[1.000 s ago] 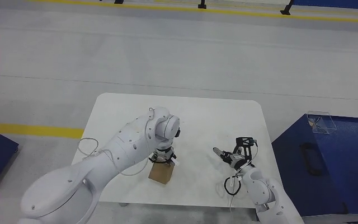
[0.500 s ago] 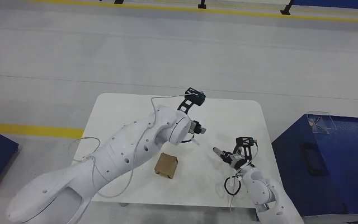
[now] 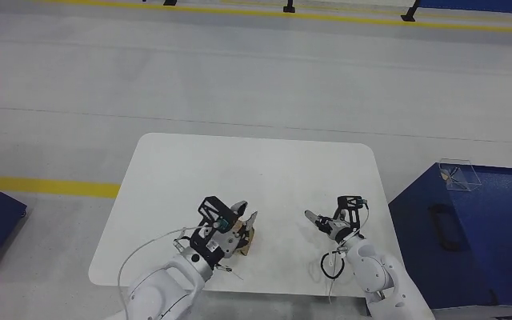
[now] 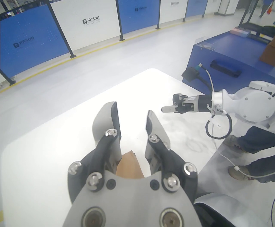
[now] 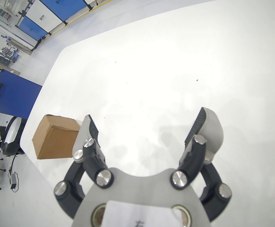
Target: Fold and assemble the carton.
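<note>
The carton point(image 3: 245, 240) sat near the table's point(image 3: 280, 160) front edge, lower centre of the top view. The left gripper point(image 3: 245, 218) hung high over it, jaws partly apart and empty, probably poised to press a flap. The right gripper point(image 3: 314, 218), wide and empty, waited further right, well apart, likely ready to brace.

print: logo lettering | on: blue fence panel point(image 4: 25, 53); white fence panel point(image 4: 92, 13)

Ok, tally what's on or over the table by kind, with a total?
carton: 1
grippers: 2, the left gripper and the right gripper, both open
total: 3
</note>
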Motion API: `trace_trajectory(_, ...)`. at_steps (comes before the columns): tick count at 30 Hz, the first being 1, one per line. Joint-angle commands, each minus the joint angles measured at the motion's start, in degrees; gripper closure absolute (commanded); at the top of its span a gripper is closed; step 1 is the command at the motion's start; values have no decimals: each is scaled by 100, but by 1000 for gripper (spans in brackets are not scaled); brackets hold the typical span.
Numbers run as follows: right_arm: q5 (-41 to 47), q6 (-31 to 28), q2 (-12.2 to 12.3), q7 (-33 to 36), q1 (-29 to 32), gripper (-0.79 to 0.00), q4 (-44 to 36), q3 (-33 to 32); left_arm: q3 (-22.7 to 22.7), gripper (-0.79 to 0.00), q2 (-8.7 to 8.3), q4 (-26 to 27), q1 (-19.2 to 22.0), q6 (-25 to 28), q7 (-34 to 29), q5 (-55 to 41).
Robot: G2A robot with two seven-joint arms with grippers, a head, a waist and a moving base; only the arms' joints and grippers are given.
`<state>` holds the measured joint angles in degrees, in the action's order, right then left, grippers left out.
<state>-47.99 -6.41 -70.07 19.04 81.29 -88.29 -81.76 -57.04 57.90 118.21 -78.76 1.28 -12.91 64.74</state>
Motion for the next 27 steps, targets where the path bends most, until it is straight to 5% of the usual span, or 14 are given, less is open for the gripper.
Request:
trace_trajectory(1, 0, 0, 0, 0, 0, -785, 0, 0, -202, 0, -39, -439, -337, 317, 410, -102)
trace_trajectory(7, 0, 0, 0, 0, 0, -785, 0, 0, -125, 0, 36, -1142, -124, 595, 265, -489)
trace_trajectory(27, 0, 0, 0, 0, 0, -785, 0, 0, 857, 0, 562, -2630, 1064, -33, -321, -332)
